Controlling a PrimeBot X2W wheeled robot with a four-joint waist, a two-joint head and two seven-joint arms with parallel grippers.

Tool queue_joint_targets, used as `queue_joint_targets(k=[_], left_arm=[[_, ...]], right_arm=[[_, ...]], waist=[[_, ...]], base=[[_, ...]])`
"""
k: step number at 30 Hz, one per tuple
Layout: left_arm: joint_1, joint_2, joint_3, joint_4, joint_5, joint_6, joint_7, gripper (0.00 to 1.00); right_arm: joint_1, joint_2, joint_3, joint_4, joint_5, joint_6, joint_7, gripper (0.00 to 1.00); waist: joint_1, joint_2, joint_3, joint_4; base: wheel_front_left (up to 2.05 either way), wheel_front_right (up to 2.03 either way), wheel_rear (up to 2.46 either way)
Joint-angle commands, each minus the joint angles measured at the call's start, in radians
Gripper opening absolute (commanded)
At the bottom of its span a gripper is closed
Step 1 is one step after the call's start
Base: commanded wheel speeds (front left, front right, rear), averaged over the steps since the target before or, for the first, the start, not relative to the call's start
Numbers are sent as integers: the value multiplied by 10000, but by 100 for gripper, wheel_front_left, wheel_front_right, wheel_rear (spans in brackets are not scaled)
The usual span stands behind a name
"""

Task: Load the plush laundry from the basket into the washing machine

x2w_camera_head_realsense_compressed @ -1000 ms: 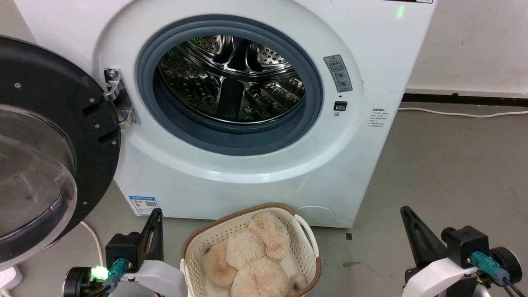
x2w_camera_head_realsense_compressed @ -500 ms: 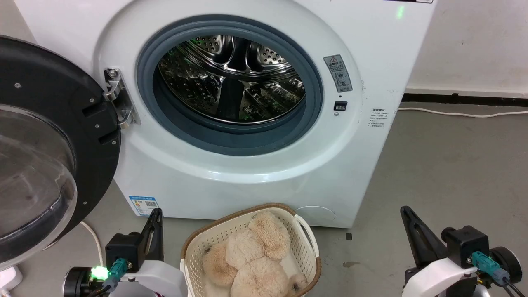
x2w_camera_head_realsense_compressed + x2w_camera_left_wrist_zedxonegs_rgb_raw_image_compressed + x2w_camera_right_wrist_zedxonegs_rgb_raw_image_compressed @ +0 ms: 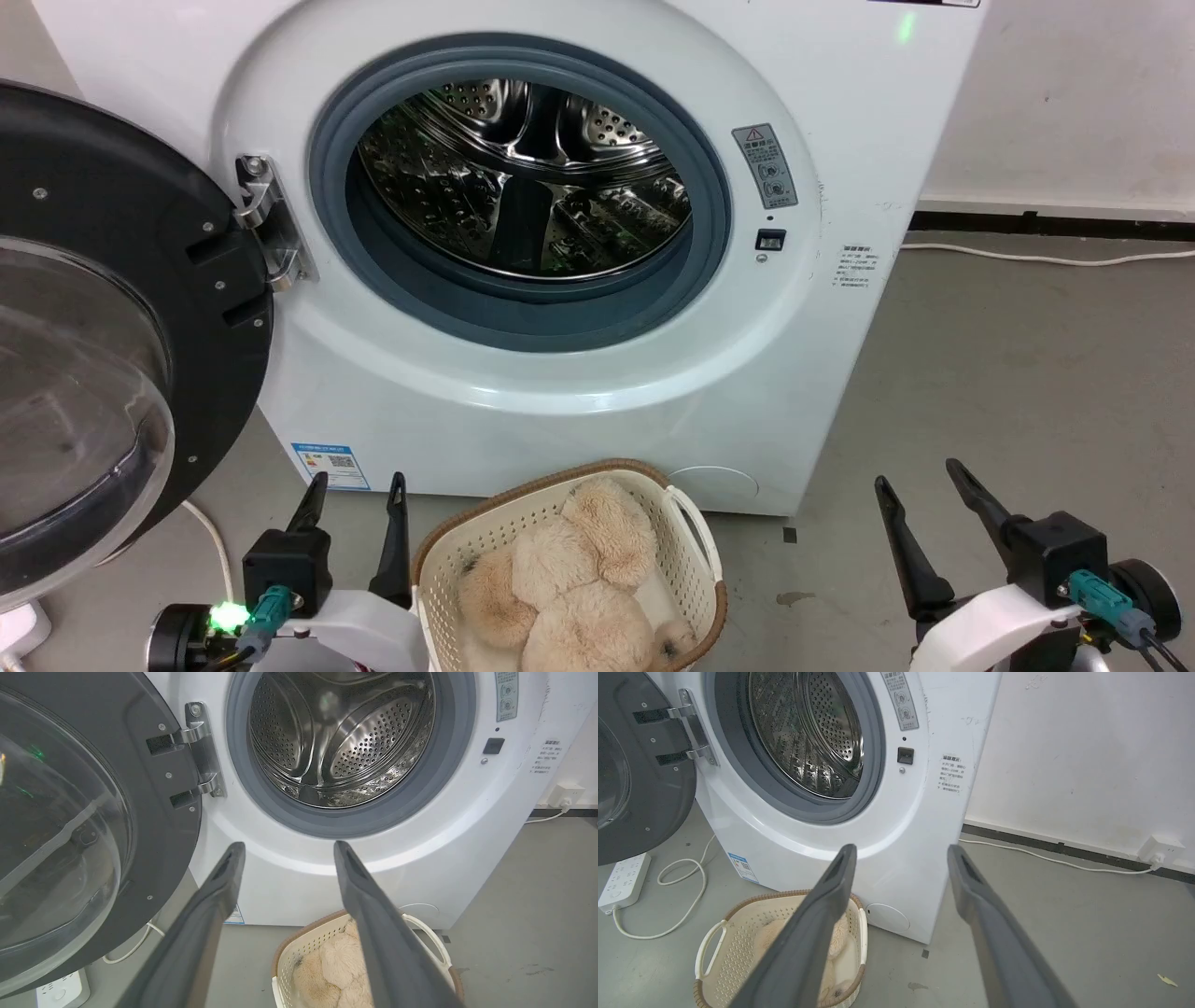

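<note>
The beige plush laundry (image 3: pixel 574 583) lies curled inside the cream perforated basket (image 3: pixel 691 560) on the floor, just in front of the white washing machine (image 3: pixel 597 392). Its round black-framed door (image 3: pixel 112 308) is swung wide to the left, and the steel drum (image 3: pixel 523 177) is bare inside. My left gripper (image 3: pixel 357 485) hangs open just left of the basket. My right gripper (image 3: pixel 920 471) is open well to the basket's right, over bare floor. In the wrist views the basket (image 3: pixel 303 947) (image 3: pixel 738 933) sits low, partly behind each gripper's own fingers (image 3: pixel 373 924) (image 3: pixel 817 924).
A white power strip (image 3: pixel 623 879) and looped cable (image 3: pixel 686 882) lie on the floor left of the machine, under the open door. Another cable (image 3: pixel 1041 856) runs along the wall base to a socket (image 3: pixel 1160 848). Grey floor stretches to the right.
Both grippers have gone from shut to open, their fingers now spread apart. The basket, plush and machine are unmoved.
</note>
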Motion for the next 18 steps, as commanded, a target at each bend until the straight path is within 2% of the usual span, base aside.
queue_joint_targets(k=[1,18], left_arm=[[42,0,-48,-2,-124,15,-102,100],[-52,-1,-400,264,-667,122,-441,100]], right_arm=[[95,-1,-1,-7,131,0,-94,100],[291,-3,-29,-42,581,1,-453,100]], waist=[[0,0,2,0],[0,0,175,-14]], base=[[0,0,0],[0,0,0]])
